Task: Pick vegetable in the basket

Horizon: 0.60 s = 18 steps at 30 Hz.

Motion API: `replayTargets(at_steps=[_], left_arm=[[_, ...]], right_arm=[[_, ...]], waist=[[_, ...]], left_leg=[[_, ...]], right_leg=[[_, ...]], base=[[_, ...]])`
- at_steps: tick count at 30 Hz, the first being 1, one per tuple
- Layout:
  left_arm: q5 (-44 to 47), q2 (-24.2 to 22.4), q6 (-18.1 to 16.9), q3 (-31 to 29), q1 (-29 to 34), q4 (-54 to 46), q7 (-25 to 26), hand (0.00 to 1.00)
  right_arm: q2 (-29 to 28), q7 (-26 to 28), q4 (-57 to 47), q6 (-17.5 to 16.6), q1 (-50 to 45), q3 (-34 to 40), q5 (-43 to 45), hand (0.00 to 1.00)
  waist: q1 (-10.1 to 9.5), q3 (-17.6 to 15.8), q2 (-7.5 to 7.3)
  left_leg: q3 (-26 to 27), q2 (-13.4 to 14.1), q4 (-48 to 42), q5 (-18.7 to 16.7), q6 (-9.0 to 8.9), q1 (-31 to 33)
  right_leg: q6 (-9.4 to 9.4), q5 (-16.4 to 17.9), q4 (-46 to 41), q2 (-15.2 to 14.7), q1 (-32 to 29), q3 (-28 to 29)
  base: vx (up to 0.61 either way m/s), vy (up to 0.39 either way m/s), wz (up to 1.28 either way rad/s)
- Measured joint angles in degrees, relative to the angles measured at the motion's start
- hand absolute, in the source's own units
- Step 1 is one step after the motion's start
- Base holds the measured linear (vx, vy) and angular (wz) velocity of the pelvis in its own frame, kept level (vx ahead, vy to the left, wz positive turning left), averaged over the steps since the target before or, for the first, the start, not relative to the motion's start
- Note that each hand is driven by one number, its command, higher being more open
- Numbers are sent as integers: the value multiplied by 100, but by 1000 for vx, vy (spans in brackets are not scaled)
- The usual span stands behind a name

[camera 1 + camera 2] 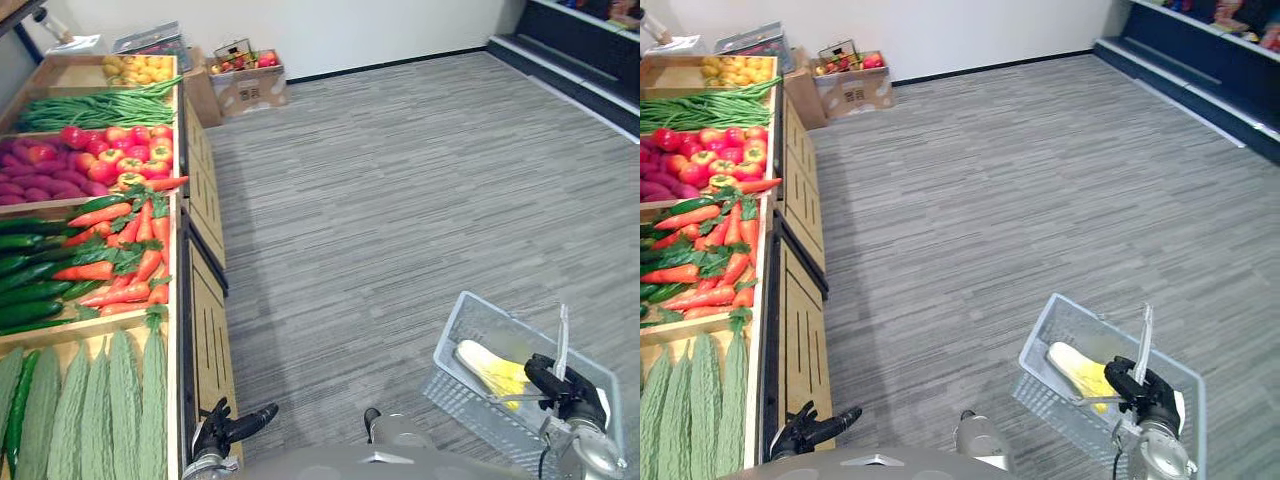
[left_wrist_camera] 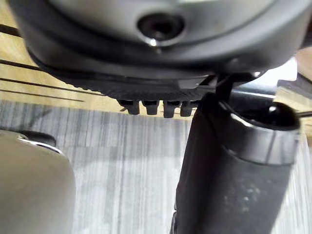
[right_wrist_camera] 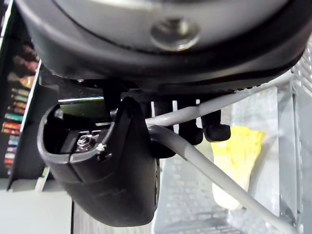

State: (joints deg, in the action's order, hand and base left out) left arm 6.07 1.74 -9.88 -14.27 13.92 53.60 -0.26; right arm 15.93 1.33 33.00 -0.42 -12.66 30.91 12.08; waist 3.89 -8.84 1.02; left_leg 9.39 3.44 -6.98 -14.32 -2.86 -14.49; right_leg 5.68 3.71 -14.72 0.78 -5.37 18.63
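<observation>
Down at about five o'clock from the robot, the right hand [image 1: 562, 388] is clenched around the thin grey wire handle [image 3: 209, 170] of a pale plastic basket [image 1: 448, 388], which hangs just above the grey carpet [image 1: 400, 200]. In the wrist view the dark fingers [image 3: 214, 127] hook right over that wire. A yellow vegetable [image 1: 490, 370] lies on the bottom of the basket, slanting from the corner near the robot's middle toward the hand. It could be a head of cabbage or a cob, and I can't make out which from here. The left hand [image 1: 232, 427] hangs low at about seven o'clock, just beside the front of the wooden stand [image 1: 205, 340]. It has nothing in it, and as far as I can judge its fingers are loose and spread, with the thumb sticking out toward the middle. The stand runs along the nine-to-eleven side. It is stocked with ridged bitter gourds [image 1: 100, 400] nearest the robot, then cucumbers [image 1: 25, 280] beside carrots [image 1: 120, 250], red and yellow peppers [image 1: 130, 150] and green beans [image 1: 100, 108] farther off. A cardboard box [image 1: 245, 88] of produce sits on the floor at about eleven o'clock, against the far wall.
</observation>
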Motion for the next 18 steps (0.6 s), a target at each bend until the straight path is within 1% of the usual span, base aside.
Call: replayTargets(at_steps=[3,6,7,9,10,11,14,15,17,18], left_arm=[[0,18,0,-1,-6,30,-2,100],[-1,27,-14,0,-14,17,-2,100],[-3,27,-19,3,-15,0,3,100],[-3,55,-39,10,-48,-21,82,100],[-6,100,-49,13,-48,-40,152,100],[-4,139,-25,7,-49,-21,164,100],[-3,170,8,-19,-70,-11,164,100],[-3,148,8,-12,-100,-7,152,100],[0,84,9,21,-102,38,124,100],[6,84,13,20,-97,49,105,100]], right_arm=[[-49,79,-14,5,-4,-55,-9,0],[-77,94,-218,27,-70,-96,-56,0],[-103,94,-292,27,-99,-95,-57,0],[-187,91,-451,30,-197,-94,-69,0],[-266,87,-517,30,-302,-93,-122,0],[-296,86,-547,30,-377,-93,-179,0],[-298,101,-550,42,-393,-94,-287,0],[-295,99,-581,42,-394,-91,-287,0],[-294,97,-629,41,-392,-56,-285,0],[-294,96,-632,41,-398,-27,-284,0]], waist=[[-9,4,-16],[-5,1,-34],[-3,-2,-38],[-10,-41,-74],[-16,-49,-118],[-18,-44,-105],[-65,-32,-51],[-74,-32,-64],[-64,-28,-85],[-63,-27,-87]], left_leg=[[318,-73,-2,-45,50,6],[562,-124,-44,-88,101,112],[599,-120,-94,-94,108,161],[669,-95,-162,-97,114,223],[636,-82,-184,-132,56,164],[575,-41,-189,-163,7,120],[547,126,-186,-153,-55,138],[536,172,-179,-114,-89,147],[537,206,-179,-77,-91,128],[536,213,-177,-51,-86,107]], right_leg=[[64,-139,129,33,-100,304],[76,-214,172,35,-283,437],[30,-200,160,3,-345,338],[-247,-34,-223,-430,-612,-838],[-222,-35,-431,-603,-649,-1282],[-119,-11,-451,-566,-623,-1328],[-110,-44,-205,-418,-527,-1366],[-96,-125,-93,-371,-491,-1366],[-87,-218,140,-348,-360,-1405],[-116,-261,288,-350,-271,-1412]], base=[[-31,79,-56],[-8,62,-43],[-1,27,-25],[2,6,-5],[54,-15,11],[66,-37,13],[62,-53,1],[35,-33,-1],[37,-12,-4],[40,23,-2]])
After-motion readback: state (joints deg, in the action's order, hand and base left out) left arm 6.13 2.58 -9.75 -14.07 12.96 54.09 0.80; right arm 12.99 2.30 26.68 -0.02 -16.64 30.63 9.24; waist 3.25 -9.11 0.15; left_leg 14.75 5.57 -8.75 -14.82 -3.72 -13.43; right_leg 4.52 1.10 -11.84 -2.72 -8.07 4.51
